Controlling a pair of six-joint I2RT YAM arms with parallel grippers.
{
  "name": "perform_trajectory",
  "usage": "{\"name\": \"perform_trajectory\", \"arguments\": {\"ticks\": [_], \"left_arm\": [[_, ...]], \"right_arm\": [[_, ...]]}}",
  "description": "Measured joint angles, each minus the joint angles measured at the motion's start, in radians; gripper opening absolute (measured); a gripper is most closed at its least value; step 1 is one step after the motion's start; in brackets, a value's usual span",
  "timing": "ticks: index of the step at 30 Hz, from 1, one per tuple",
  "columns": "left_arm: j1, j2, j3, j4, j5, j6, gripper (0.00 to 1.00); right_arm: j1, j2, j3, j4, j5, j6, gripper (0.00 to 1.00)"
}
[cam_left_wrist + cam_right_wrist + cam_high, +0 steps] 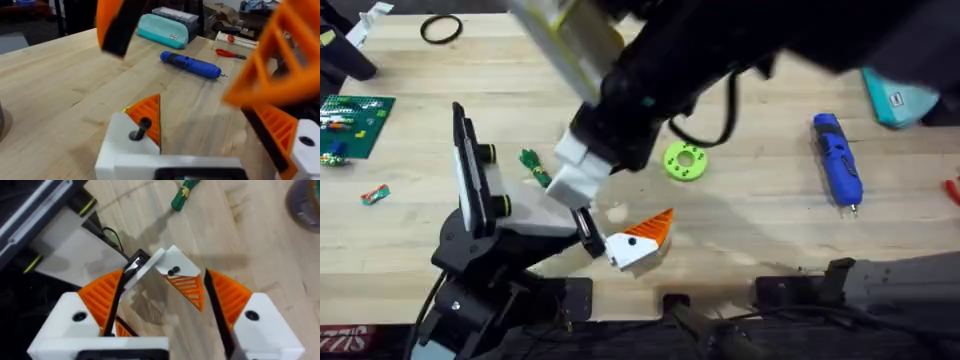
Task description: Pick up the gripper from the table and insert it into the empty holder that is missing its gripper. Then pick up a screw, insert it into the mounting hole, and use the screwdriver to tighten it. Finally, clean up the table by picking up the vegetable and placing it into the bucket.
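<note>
The holder [480,195] is on the left arm, held over the near left of the bench [760,225], its tall black plate on edge and its white-grey body pointing right. From that body the narrow black clamp bracket [586,230] reaches to a white block with a ribbed orange wedge [635,243]. The block touches the bracket's end and is held above the wood with its wedge pointing right and away. The right arm crosses from the far right, large and dark, and ends above this spot. In its wrist view the right gripper [165,277] has its jaws apart. One orange pad is over the bracket and the other beside the wedge, with the block between them, and I cannot tell whether either pad touches it. The left arm's jaws stand open. The green vegetable [533,167] lies just beyond the holder, and a lime-green ring [685,161] lies right of it. The screwdriver [837,163] rests well apart on the right with its metal tip toward the near edge, and a teal case [898,97] lies beyond it.
</note>
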Motion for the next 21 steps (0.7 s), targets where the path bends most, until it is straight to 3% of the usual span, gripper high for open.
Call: {"name": "perform_trajectory", "arguments": {"ticks": [13, 21], "left_arm": [[0.000, 0.000, 0.000, 0.000, 0.000, 0.000, 0.983], [0.000, 0.000, 0.000, 0.000, 0.000, 0.000, 0.983]], "right_arm": [[-0.225, -0.042, 0.012, -0.048, -0.008, 0.031, 0.989], [-0.276, -0.042, 0.012, -0.049, -0.011, 0.034, 0.989]]}}
